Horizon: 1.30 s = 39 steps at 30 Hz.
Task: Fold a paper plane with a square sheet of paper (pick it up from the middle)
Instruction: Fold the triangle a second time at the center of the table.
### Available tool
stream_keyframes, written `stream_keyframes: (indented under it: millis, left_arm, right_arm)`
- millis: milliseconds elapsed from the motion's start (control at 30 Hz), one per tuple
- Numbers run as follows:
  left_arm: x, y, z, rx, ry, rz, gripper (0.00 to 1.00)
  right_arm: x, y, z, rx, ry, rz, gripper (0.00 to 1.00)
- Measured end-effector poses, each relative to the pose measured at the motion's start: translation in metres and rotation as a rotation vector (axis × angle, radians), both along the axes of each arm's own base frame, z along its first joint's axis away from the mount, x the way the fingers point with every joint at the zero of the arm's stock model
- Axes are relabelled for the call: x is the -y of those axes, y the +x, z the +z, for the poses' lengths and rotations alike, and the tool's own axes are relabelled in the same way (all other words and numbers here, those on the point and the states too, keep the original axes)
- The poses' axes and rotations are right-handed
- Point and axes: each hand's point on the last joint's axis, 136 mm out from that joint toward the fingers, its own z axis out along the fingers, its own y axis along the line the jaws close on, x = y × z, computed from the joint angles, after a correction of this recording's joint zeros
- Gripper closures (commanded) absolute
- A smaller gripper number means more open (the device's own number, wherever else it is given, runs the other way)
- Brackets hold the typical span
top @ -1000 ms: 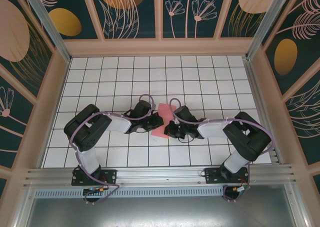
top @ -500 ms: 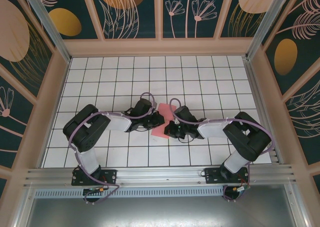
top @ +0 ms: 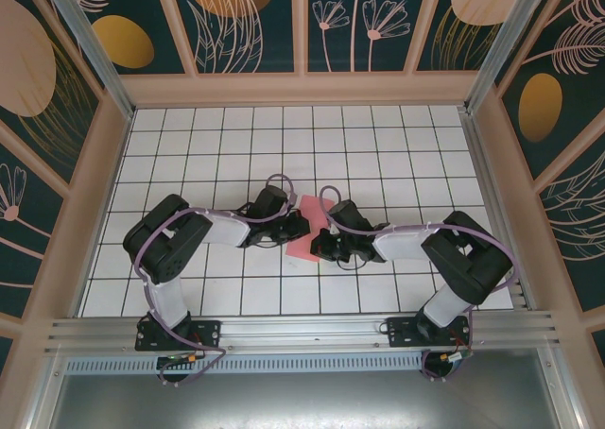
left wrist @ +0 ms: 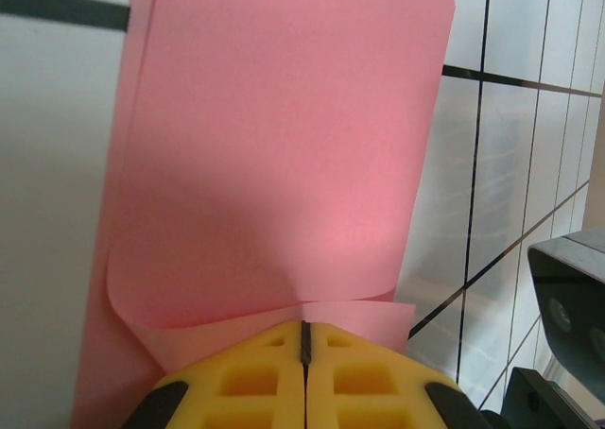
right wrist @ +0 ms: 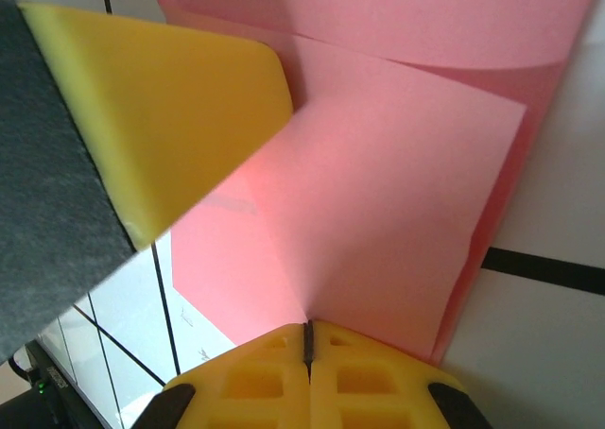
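The square sheet of paper (top: 308, 227), pink-red, is held between the two grippers near the middle of the tiled table and is bent over on itself. My left gripper (top: 294, 231) meets it from the left and my right gripper (top: 319, 246) from the right. In the left wrist view the yellow jaws (left wrist: 304, 327) are shut on an edge of the paper (left wrist: 284, 136), which curls over in a loose fold. In the right wrist view the yellow jaws (right wrist: 307, 327) pinch a creased part of the paper (right wrist: 388, 202). The left gripper's yellow finger (right wrist: 161, 108) presses the sheet from the upper left.
The white grid table (top: 189, 155) is walled by wooden panels on the left (top: 95, 193), right (top: 506, 193) and back (top: 302, 89). A metal rail (top: 302, 330) runs along the near edge by the arm bases. Part of the right arm's grey body (left wrist: 567, 287) sits close beside the left gripper.
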Motion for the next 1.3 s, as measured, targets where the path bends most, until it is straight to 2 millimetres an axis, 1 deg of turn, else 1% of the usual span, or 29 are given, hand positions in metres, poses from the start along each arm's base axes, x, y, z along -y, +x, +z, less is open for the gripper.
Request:
stream_keyframes:
  millis: [267, 700, 800, 867, 933, 1100, 1200, 1300]
  left_arm:
    - [-0.02, 0.021, 0.0, 0.012, 0.003, 0.047, 0.93]
    - [-0.037, 0.038, 0.0, 0.029, 0.038, 0.065, 0.92]
    - [-0.043, 0.046, 0.002, 0.042, 0.074, 0.078, 0.9]
    - [-0.045, 0.05, 0.007, 0.051, 0.085, 0.083, 0.89]
    - [-0.046, 0.053, 0.016, 0.066, 0.083, 0.086, 0.89]
    - [-0.04, 0.054, 0.047, 0.113, 0.023, 0.072, 0.89]
    - [-0.034, 0.046, 0.058, 0.123, -0.015, 0.052, 0.89]
    - [-0.022, 0.034, 0.06, 0.115, -0.041, 0.013, 0.88]
  right_arm:
    - [0.0, 0.0, 0.0, 0.003, -0.001, 0.004, 1.0]
    - [-0.001, 0.0, 0.0, 0.003, 0.001, 0.006, 1.0]
    - [-0.001, 0.0, 0.001, 0.003, 0.001, 0.006, 1.0]
    - [-0.001, 0.0, 0.001, 0.003, 0.0, 0.007, 1.0]
    - [-0.001, 0.001, 0.001, 0.004, -0.003, 0.011, 1.0]
    - [-0.002, 0.001, 0.001, 0.002, -0.01, 0.017, 1.0]
    - [-0.002, 0.001, 0.001, 0.002, -0.012, 0.019, 1.0]
    - [-0.003, 0.001, 0.001, 0.0, -0.014, 0.02, 1.0]
